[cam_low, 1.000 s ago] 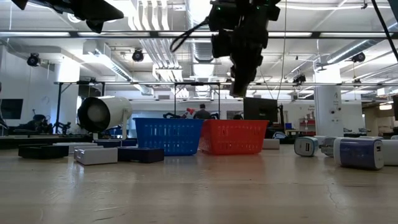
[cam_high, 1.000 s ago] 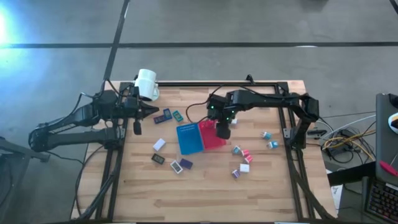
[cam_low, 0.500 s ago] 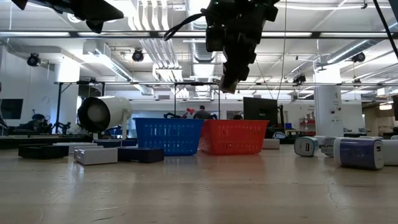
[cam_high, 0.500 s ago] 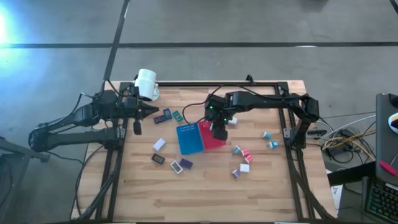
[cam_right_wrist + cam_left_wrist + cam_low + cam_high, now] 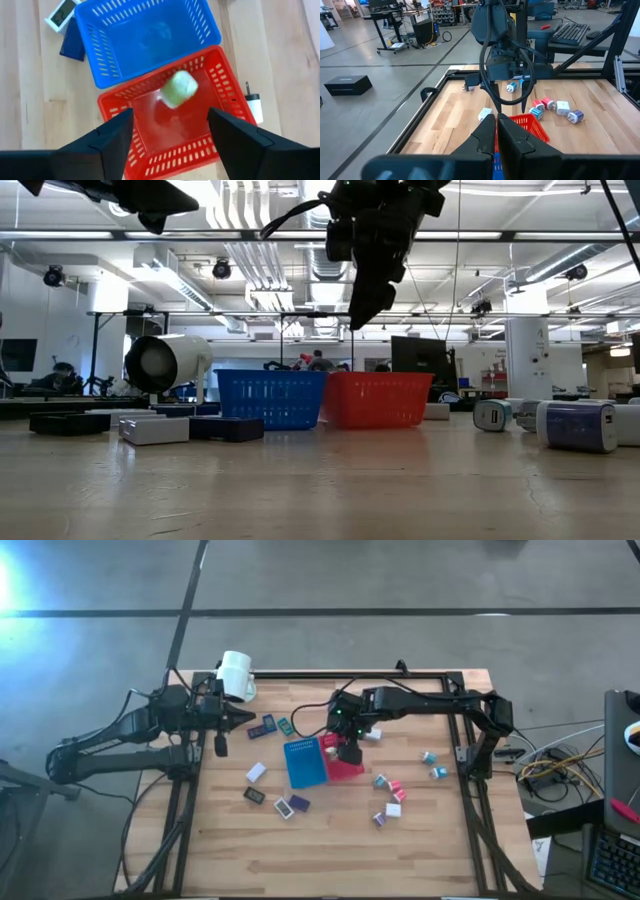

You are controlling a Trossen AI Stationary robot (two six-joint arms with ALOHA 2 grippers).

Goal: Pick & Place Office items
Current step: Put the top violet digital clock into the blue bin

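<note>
My right gripper [image 5: 170, 145] hangs open over the red basket [image 5: 115, 100], fingers slanting down. A small pale-green and white office item [image 5: 178, 89] shows blurred inside the basket, below the gap between the fingers and apart from both. In the high view this gripper [image 5: 348, 752] stands over the red basket [image 5: 352, 772], which sits beside the blue basket [image 5: 305, 762]. My left gripper [image 5: 496, 120] waits shut and holds nothing, raised near the table's far left corner [image 5: 250, 718]. Other office items lie loose on the table to the left [image 5: 256, 772] and right [image 5: 393, 809] of the baskets.
A white lamp-like device stands at the far left corner. Flat pieces [image 5: 285, 807] lie left of the blue basket, and small charger plugs [image 5: 438, 772] lie right of the red one. A white plug-like piece [image 5: 253, 106] lies beside the red basket's wall.
My right gripper has stayed over the red basket and tipped, its fingertips swinging toward the table's left. The pale piece seen at its tips in the low view is gone from there; it is now loose inside the red basket.
</note>
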